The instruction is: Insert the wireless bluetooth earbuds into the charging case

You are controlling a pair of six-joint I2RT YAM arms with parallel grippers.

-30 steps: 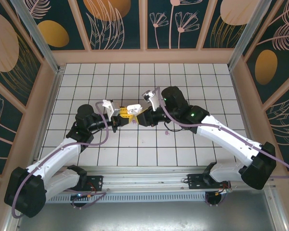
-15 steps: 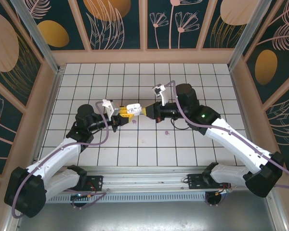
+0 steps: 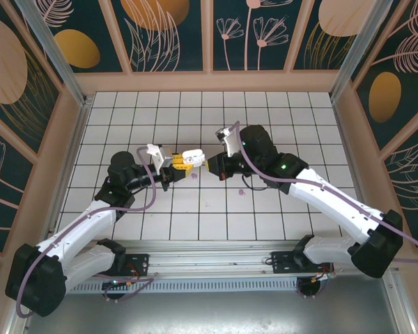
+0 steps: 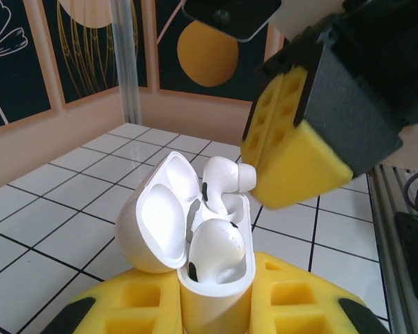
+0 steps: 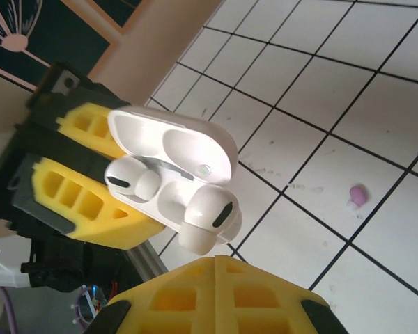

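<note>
An open white charging case (image 5: 177,142), lid tipped up, sat mid-frame, clamped between the yellow pads of the left gripper (image 5: 101,163) at the left. One white earbud (image 5: 129,184) lay in its left well and a second white earbud (image 5: 209,216) stood proud at lower right. At the bottom edge the right gripper (image 5: 216,292) had its yellow fingers pressed together, and a tiny pale purple piece (image 5: 357,195) lay on the tiled floor (image 5: 376,83) at the right.

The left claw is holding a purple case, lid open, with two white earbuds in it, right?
Not quite. The open charging case held in the left gripper is white, not purple. The left wrist view shows this, with the two white earbuds in it.
</note>
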